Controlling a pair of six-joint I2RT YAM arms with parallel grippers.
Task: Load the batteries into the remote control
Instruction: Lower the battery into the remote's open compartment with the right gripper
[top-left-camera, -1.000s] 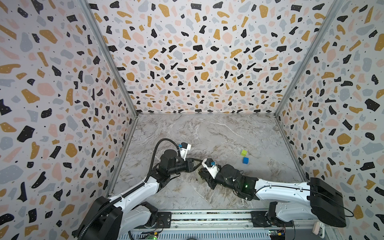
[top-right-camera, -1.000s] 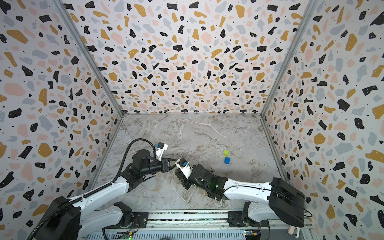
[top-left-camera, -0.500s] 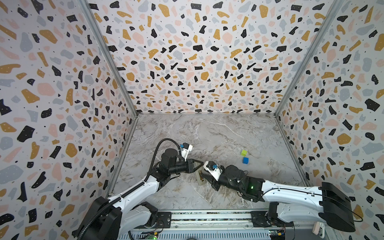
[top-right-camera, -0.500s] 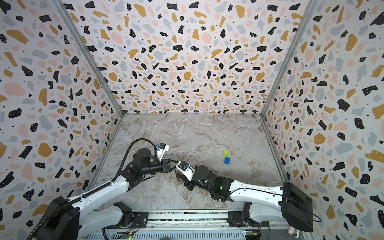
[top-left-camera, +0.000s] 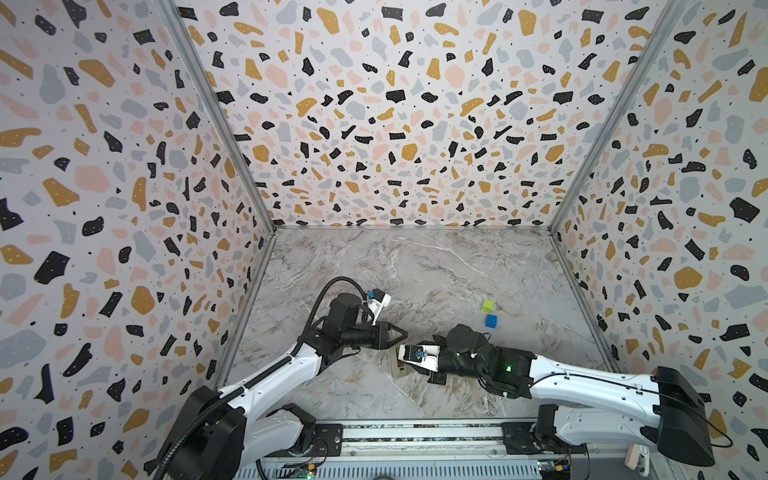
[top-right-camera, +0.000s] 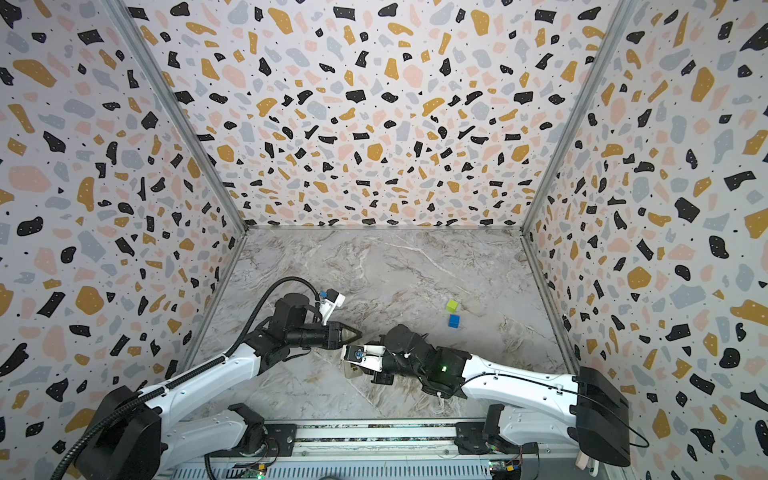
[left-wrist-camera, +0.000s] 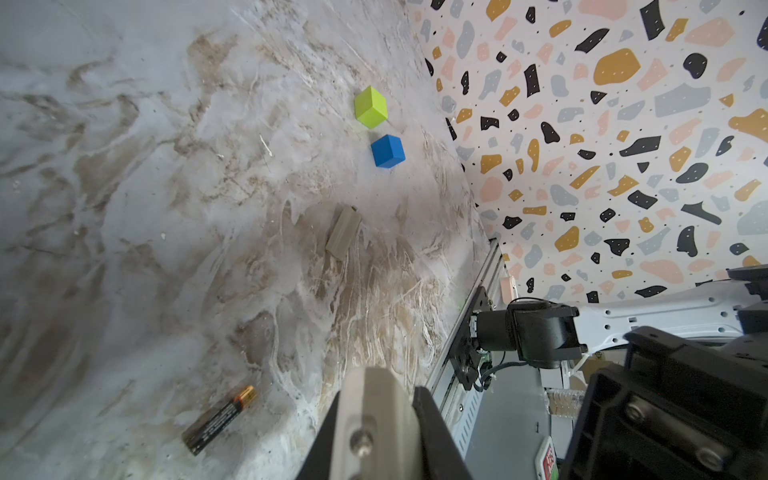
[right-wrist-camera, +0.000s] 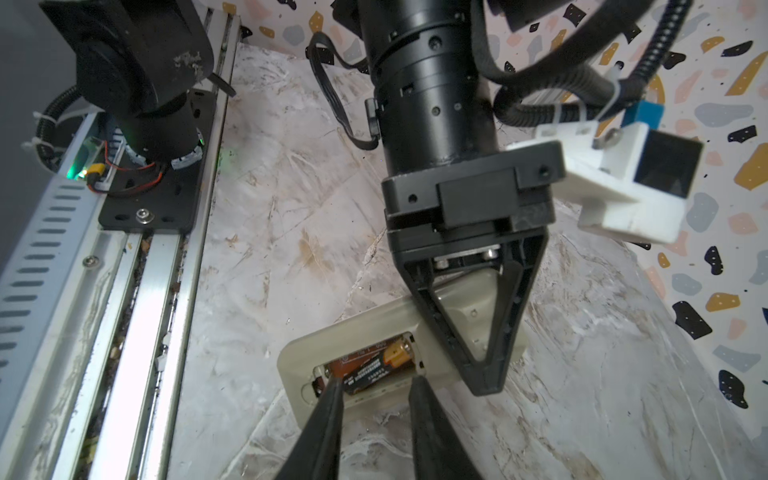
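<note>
We see the remote control (top-left-camera: 395, 371) half under the right arm (top-left-camera: 582, 380). The left gripper (top-left-camera: 402, 333) holds it; a green cube (top-left-camera: 488, 306) and a blue cube (top-left-camera: 491, 320) sit well to its right.

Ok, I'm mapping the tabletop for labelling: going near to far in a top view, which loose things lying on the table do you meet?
blue cube → green cube
</note>
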